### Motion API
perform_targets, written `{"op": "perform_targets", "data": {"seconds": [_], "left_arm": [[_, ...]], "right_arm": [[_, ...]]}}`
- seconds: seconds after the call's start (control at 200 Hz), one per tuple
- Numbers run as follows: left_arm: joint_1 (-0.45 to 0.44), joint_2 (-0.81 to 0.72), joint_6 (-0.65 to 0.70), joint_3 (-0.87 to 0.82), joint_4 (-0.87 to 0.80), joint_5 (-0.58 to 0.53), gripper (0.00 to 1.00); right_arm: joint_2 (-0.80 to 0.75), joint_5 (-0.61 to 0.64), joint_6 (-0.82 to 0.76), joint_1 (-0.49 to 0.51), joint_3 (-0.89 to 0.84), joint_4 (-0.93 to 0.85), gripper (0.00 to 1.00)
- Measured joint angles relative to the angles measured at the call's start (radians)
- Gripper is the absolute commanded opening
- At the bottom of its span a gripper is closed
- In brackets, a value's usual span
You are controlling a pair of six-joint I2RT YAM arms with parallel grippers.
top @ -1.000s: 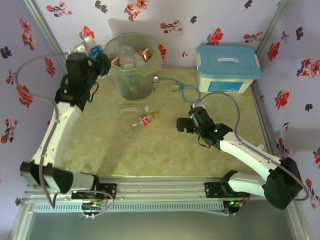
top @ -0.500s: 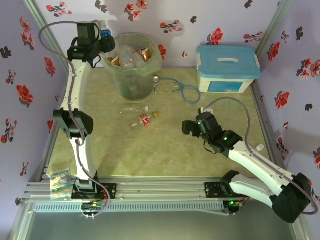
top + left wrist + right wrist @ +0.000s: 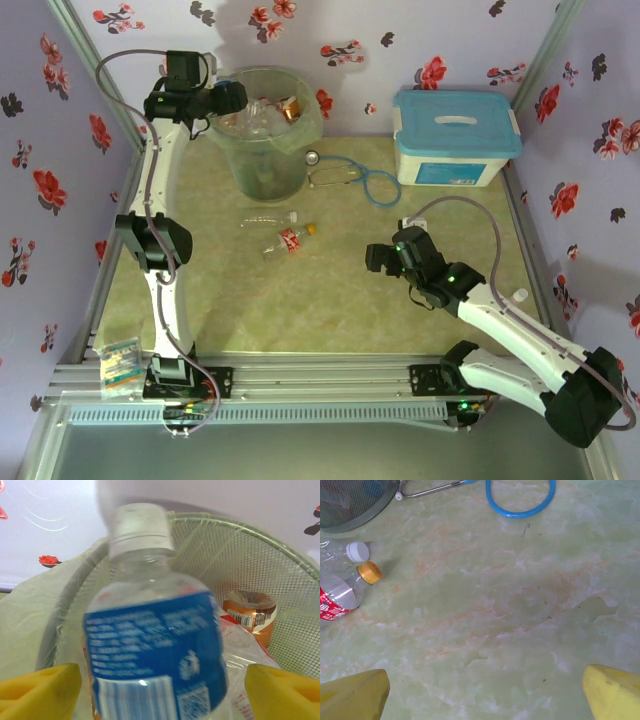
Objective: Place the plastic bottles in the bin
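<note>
Two bottles remain on the tabletop (image 3: pixel 330 310) as a third is released over the bin (image 3: pixel 262 165).
Above the bin's left rim, the left pincer (image 3: pixel 226 98) has just spread its fingers. The blue-labelled bottle (image 3: pixel 155 645) it carried sits loose between them, blurred, over bottles already inside. The right pincer (image 3: pixel 380 258) waits spread and empty, well right of the bin. Just in front of the bin lie a clear bottle (image 3: pixel 268 217) and a red-labelled bottle (image 3: pixel 288 241), likely next.
</note>
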Motion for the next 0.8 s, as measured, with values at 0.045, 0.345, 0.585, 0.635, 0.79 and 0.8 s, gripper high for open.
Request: {"op": "perform_targets", "data": {"seconds": [0.045, 0.345, 0.585, 0.635, 0.79, 0.8], "left_arm": [[0.001, -0.003, 0.0, -0.003, 0.001, 0.0, 0.87], [0.001, -0.024, 0.005, -0.005, 0.016, -0.018, 0.57], [-0.005, -0.026, 0.038, -0.004, 0.005, -0.043, 0.44], [-0.007, -0.021, 0.047, 0.001, -0.002, -0.045, 0.41], [-0.021, 0.011, 0.104, 0.018, 0.0, -0.054, 0.43], [-0.021, 0.013, 0.108, 0.018, 0.001, -0.053, 0.43]], "right_arm": [[0.0, 0.0, 0.0, 0.0, 0.0, 0.0, 0.99], [0.015, 0.0, 0.0, 0.0, -0.002, 0.003, 0.99], [0.041, -0.002, 0.012, 0.0, -0.002, 0.008, 0.99], [0.047, -0.005, 0.015, 0.0, -0.002, 0.013, 0.99], [0.059, -0.013, 0.019, 0.0, -0.002, 0.018, 0.99], [0.06, -0.013, 0.019, 0.0, -0.002, 0.019, 0.99]]}}
